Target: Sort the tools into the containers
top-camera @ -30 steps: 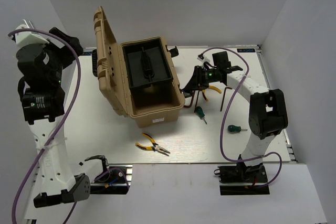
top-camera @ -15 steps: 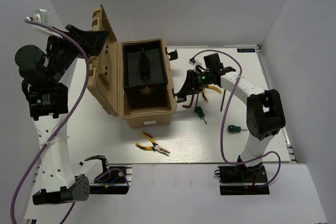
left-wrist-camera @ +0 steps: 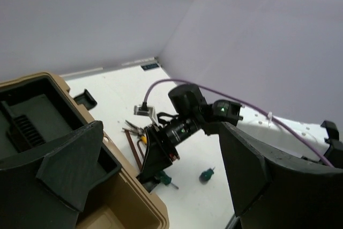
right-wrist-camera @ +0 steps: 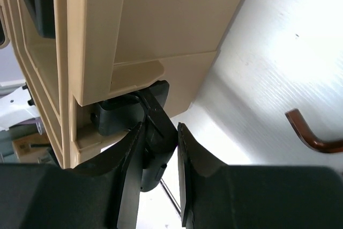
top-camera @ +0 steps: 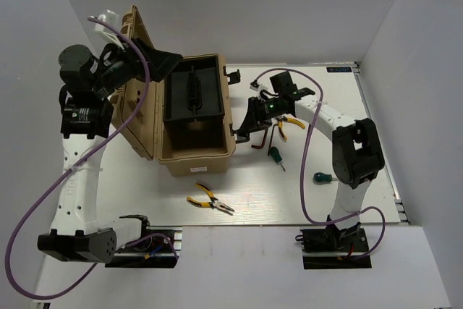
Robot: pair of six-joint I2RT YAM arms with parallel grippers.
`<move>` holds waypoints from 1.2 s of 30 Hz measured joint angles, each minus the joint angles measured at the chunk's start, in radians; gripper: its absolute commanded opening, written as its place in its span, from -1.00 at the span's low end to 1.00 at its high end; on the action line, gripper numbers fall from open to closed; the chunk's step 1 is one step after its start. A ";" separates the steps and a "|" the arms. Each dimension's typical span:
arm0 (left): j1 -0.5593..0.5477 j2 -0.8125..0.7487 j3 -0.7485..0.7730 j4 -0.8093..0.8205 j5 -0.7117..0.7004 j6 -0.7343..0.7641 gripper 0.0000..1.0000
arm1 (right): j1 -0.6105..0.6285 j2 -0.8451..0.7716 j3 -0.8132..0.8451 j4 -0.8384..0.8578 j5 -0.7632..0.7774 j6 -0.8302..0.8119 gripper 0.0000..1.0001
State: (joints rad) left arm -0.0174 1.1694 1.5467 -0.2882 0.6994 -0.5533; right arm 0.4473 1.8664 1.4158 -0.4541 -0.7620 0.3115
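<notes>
The tan toolbox (top-camera: 199, 153) stands open with a black tray (top-camera: 192, 92) in it. My right gripper (top-camera: 244, 128) is shut on the box's black side latch (right-wrist-camera: 157, 124), with the fingers (right-wrist-camera: 187, 154) on either side of it. My left gripper (top-camera: 163, 63) is open and empty, high above the lid and the tray. One yellow-and-black pliers (top-camera: 210, 199) lies in front of the box and another (top-camera: 291, 122) lies by the right arm. A green screwdriver (top-camera: 275, 155), a stubby green one (top-camera: 323, 177) and a brownish hex key (top-camera: 262, 139) lie right of the box.
The raised lid (top-camera: 137, 85) stands at the box's left side. A purple cable (top-camera: 305, 157) loops over the table beside the right arm. White walls close in the back and both sides. The left wrist view shows the right arm (left-wrist-camera: 187, 116) over the tools.
The right gripper has moved left with the latch, and the toolbox has slid left and turned. The left arm has swung right, from beside the lid to above the box.
</notes>
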 measured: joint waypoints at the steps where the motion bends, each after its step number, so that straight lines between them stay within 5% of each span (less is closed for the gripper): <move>1: -0.018 0.013 0.006 -0.008 0.001 0.011 0.99 | 0.003 0.005 0.006 -0.001 -0.004 -0.001 -0.37; 4: -0.068 0.048 0.015 -0.036 -0.005 0.047 0.99 | 0.014 0.010 0.012 0.001 -0.014 -0.027 0.10; 15: -0.236 0.149 0.164 -0.206 -0.061 0.211 0.99 | -0.002 -0.076 -0.058 -0.049 0.041 -0.174 0.26; 16: -0.250 0.149 0.176 -0.214 -0.063 0.225 0.99 | -0.010 -0.100 -0.068 -0.053 0.057 -0.184 0.23; 21: -0.321 0.139 0.182 -0.242 -0.053 0.285 0.99 | -0.053 -0.252 -0.139 -0.068 0.136 -0.276 -1.00; 26: -0.401 0.075 0.036 -0.276 -0.028 0.351 0.77 | -0.092 -0.433 -0.306 -0.141 0.159 -0.511 -1.00; 31: -0.489 0.040 -0.037 -0.387 -0.029 0.439 0.52 | -0.085 -0.486 -0.438 -0.206 0.161 -0.665 -0.17; 36: -0.570 0.002 -0.064 -0.447 -0.018 0.502 -0.10 | -0.082 -0.481 -0.436 -0.254 0.119 -0.740 -0.02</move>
State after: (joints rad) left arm -0.5873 1.1713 1.4822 -0.7357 0.6811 -0.0513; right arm 0.3656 1.3849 0.9798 -0.7078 -0.6426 -0.4290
